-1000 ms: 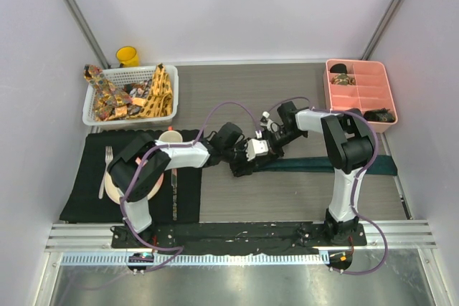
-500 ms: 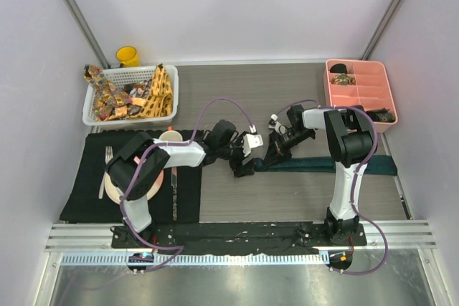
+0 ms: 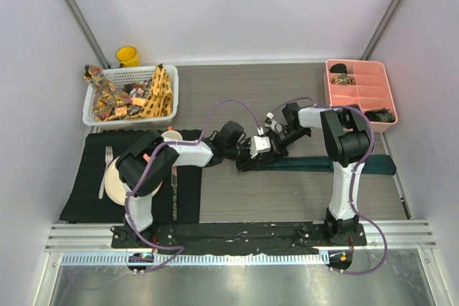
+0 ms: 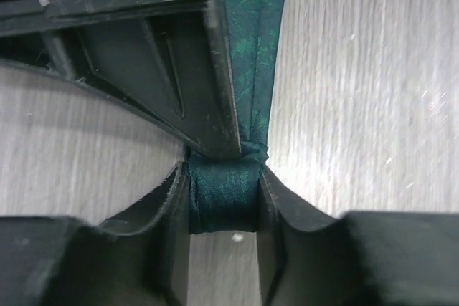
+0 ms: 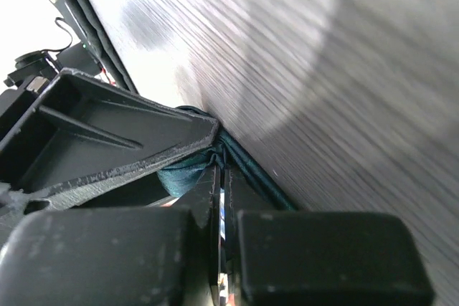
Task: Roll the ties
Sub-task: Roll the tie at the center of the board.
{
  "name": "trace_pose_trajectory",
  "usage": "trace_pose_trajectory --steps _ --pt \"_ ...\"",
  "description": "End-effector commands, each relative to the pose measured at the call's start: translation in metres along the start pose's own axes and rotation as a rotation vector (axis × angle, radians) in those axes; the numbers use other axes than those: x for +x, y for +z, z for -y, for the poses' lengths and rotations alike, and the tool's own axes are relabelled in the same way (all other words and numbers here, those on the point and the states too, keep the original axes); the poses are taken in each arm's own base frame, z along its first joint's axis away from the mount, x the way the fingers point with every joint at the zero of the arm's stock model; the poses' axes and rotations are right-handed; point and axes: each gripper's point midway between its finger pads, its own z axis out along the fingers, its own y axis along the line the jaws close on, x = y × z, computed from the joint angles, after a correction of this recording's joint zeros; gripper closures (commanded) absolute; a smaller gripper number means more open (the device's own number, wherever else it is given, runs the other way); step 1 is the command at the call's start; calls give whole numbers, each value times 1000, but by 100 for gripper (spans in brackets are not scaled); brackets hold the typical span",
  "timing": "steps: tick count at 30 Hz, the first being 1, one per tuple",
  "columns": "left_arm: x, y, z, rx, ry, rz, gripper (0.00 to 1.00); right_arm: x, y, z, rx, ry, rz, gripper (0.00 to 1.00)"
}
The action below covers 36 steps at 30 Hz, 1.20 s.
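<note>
Left tool (image 4: 224, 206) pinches the rolled end of teal tie (image 4: 257, 34).

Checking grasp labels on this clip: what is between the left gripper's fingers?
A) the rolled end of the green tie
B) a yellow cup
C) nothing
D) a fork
A: in the left wrist view the left gripper is shut on the small roll at the end of the green tie.

White-and-black arms (image 3: 183, 154) carry purple cables (image 3: 231, 102) and black grippers (image 4: 224, 209).
</note>
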Motion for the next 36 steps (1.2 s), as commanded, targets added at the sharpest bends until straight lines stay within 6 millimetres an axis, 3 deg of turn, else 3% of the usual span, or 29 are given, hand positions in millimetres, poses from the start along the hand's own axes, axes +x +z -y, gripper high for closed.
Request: trace_pose_trajectory --steps 1,2,3,7,10,14,22,26,27,29,32,36 --pt "33 -22 9 -4 62 -125 73 -34 5 31 185 -114 89 97" --pt "48 -27 13 -6 54 -162 74 -35 1 24 175 -124 98 93" --pt "52 -30 15 -8 53 -174 76 -31 -2 16 149 -121 86 81" --pt "59 -34 16 -20 42 -199 76 -27 -17 -22 47 -132 111 60" --pt "57 -30 10 -47 43 -211 72 -20 -21 -46 -32 -96 106 57" --pt "55 -25 3 -68 41 -221 66 -5 -9 -63 -71 -64 39 57" --pt "54 -22 4 -69 46 -231 64 3 2 -38 30 -55 1 59" --pt "54 -20 3 -74 46 -240 61 1 8 -27 57 -52 -10 76" --pt "54 -20 2 -74 46 -241 59 0 8 -24 65 -48 -13 87" --pt "52 -20 -1 -87 32 -239 56 1 12 -16 70 -48 -28 99" --pt "39 -23 -1 -53 -37 -168 40 1 8 0 70 -34 -43 99" --pt "18 -28 2 -22 -33 -63 31 5 0 25 113 -67 -50 99"
